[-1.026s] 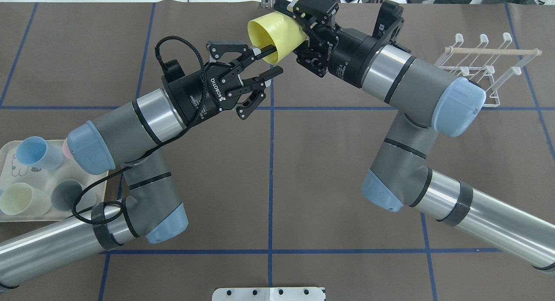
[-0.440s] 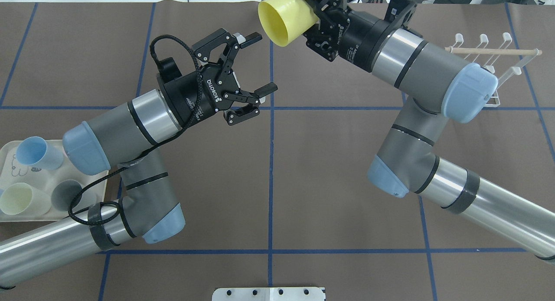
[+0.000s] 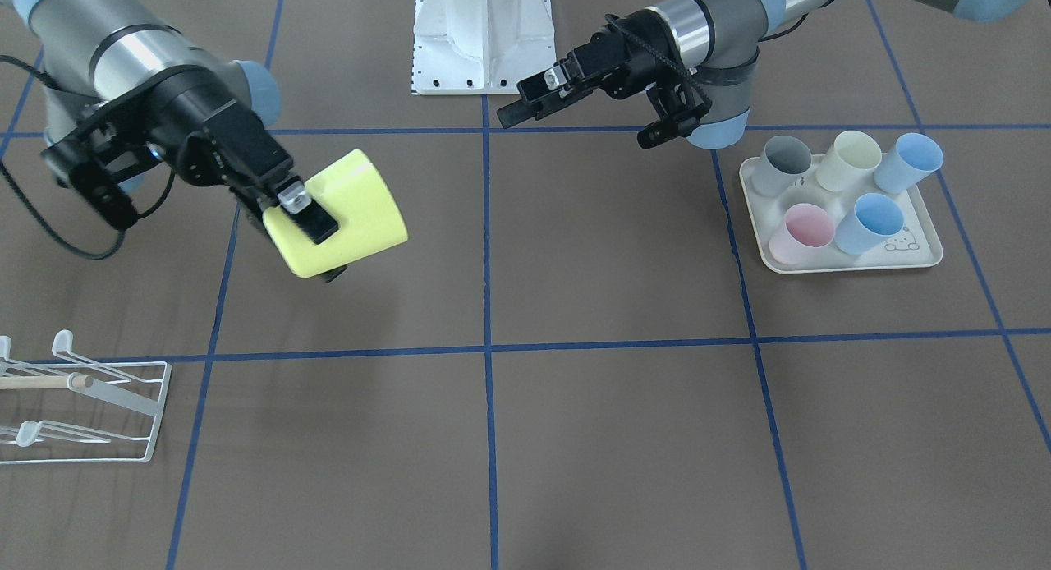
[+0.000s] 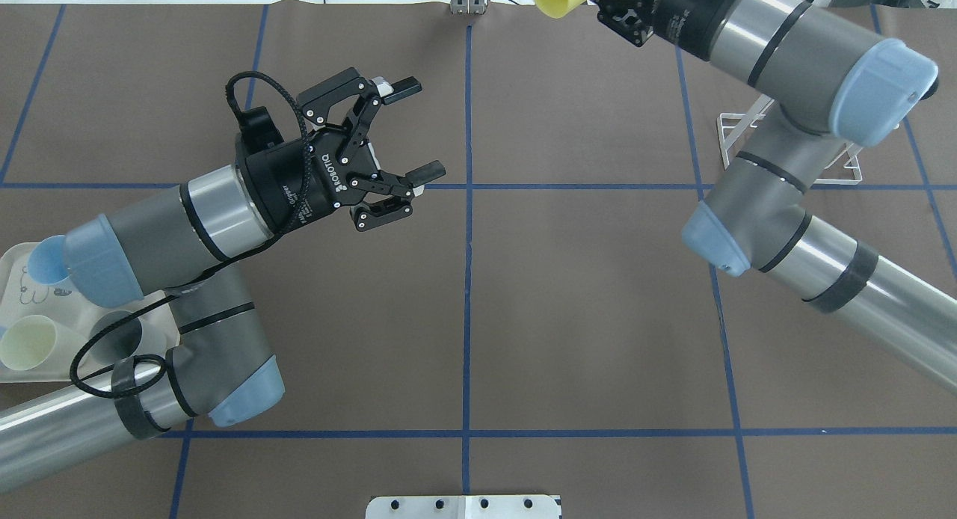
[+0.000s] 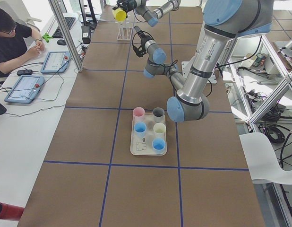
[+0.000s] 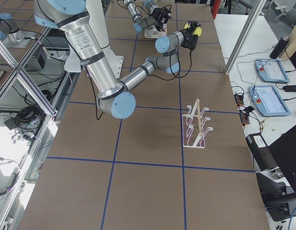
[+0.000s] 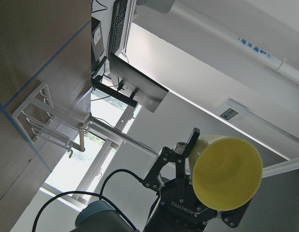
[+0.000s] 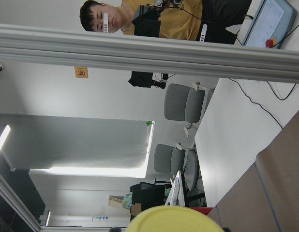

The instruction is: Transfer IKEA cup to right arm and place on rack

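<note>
The rack [image 3: 45, 382] stands on the brown table [image 3: 624, 250] at the robot's right end, on the side away from the base, with its wooden dowel lying across the white wire prongs. Nearest to the rack, though well apart from it and closer to the robot's base, the right gripper [image 3: 316, 245] holds the yellow IKEA cup [image 3: 361, 200] in the air. Its fingers are closed across the narrow end of the cup: one lies along the upper wall and the other shows just beneath. The cup is tipped on its side, its mouth turned away from the rack towards the left arm. Farther from the rack, past the table's middle line, the left gripper [image 4: 419, 129] hangs above the table with its fingers spread wide and nothing between them. Farthest from the rack, at the opposite end of the table, the cream tray [image 3: 854, 262] carries five upright cups: grey, pale yellow and blue in one row, pink and blue in the other.
</note>
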Motion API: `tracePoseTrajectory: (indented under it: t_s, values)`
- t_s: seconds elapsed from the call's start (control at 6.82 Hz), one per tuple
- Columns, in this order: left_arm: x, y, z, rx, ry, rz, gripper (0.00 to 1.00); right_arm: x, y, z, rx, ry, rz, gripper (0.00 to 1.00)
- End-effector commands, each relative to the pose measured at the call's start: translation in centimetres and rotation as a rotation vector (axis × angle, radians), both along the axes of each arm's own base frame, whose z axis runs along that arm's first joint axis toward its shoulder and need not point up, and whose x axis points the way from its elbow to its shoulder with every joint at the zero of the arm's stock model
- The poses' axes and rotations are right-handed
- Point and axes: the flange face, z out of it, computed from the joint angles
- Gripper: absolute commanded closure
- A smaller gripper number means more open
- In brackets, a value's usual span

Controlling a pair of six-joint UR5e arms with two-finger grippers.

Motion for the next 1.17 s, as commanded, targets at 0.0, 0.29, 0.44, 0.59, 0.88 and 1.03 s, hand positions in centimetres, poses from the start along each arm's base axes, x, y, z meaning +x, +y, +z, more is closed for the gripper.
tracePoseTrajectory:
  t_s: [0.0,0.29,0.44,0.59,0.88,1.03]
  values:
    - [-3.7,1.5,5.2,-0.005,-0.095,-0.026,0.0,5.8,-4.6,7.6,0.026,0.32,0.072,1.0]
    - [-10.2,4.5,7.1,0.079,-0.363,-0.084,0.0,9.8,-5.8,12.5,-0.005,0.602,0.13,1.0]
    - [-12.6,4.8,5.3,0.09,-0.5,-0.092,0.0,13.0,-5.0,15.3,-0.002,0.74,0.143,1.0]
    - [-14.1,4.6,3.9,0.091,-0.589,-0.078,0.0,15.8,-3.5,18.2,0.031,0.897,0.164,1.0]
    - [-17.8,4.4,6.4,0.122,-0.755,-0.117,0.0,20.2,-0.9,23.6,0.041,1.091,0.203,1.0]
    - [-20.4,5.5,8.6,0.185,-0.862,-0.133,0.0,21.7,0.9,26.5,0.094,1.278,0.235,1.0]
